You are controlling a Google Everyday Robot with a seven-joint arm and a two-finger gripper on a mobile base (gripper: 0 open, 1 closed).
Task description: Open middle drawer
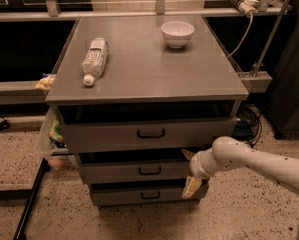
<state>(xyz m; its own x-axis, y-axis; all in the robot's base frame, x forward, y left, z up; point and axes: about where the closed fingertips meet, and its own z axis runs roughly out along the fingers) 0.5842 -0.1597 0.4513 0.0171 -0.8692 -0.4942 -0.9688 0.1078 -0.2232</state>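
Observation:
The middle drawer (124,173) is the grey front between two other drawers of the grey cabinet, with a small black loop handle (150,170) at its centre. It stands out a little, with a dark gap above it. My gripper (190,171) is at the right end of this drawer front, well right of the handle. It is open, with one cream fingertip (187,154) near the front's top edge and the other (191,187) below its bottom edge. My white arm (254,161) comes in from the right.
The top drawer (114,135) and bottom drawer (119,196) both have black handles. A plastic bottle (95,58) and a white bowl (177,33) lie on the cabinet top (149,69). A black pole (31,199) leans at the left, and cables (246,119) hang at the right.

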